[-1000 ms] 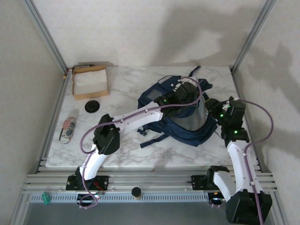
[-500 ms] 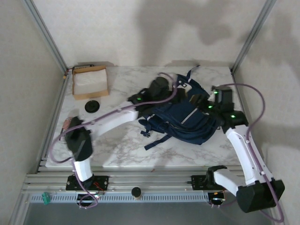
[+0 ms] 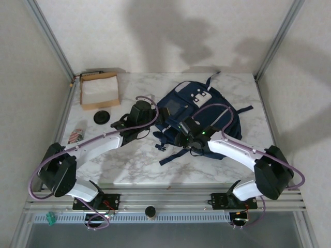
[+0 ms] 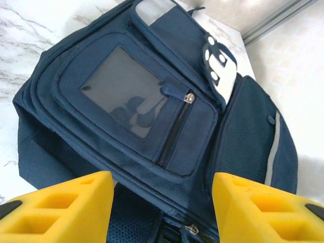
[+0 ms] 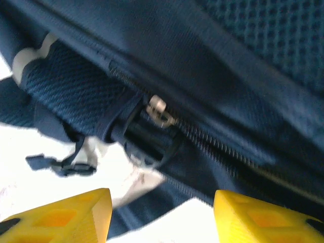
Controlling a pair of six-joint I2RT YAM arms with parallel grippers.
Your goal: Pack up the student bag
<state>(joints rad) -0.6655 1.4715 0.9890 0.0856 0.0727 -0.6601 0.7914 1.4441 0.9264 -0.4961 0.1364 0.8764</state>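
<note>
Right wrist view: my right gripper (image 5: 162, 215) has its jaws apart and empty, just below a metal zipper pull (image 5: 159, 112) on the student bag (image 3: 178, 107). My left gripper (image 4: 162, 205), jaws likewise apart and empty, faces the bag's front pocket (image 4: 136, 109). The bag lies flat on the marble table (image 3: 129, 165). I judge it soft, floppy and light, so I'd take the pull or a strap, not loose cloth.

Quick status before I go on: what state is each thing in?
left gripper: open, empty
right gripper: open, empty
student bag: lying flat, front pocket zip shut
zipper pull: ungripped, ahead of right gripper
cardboard box: open top, white filling
</note>
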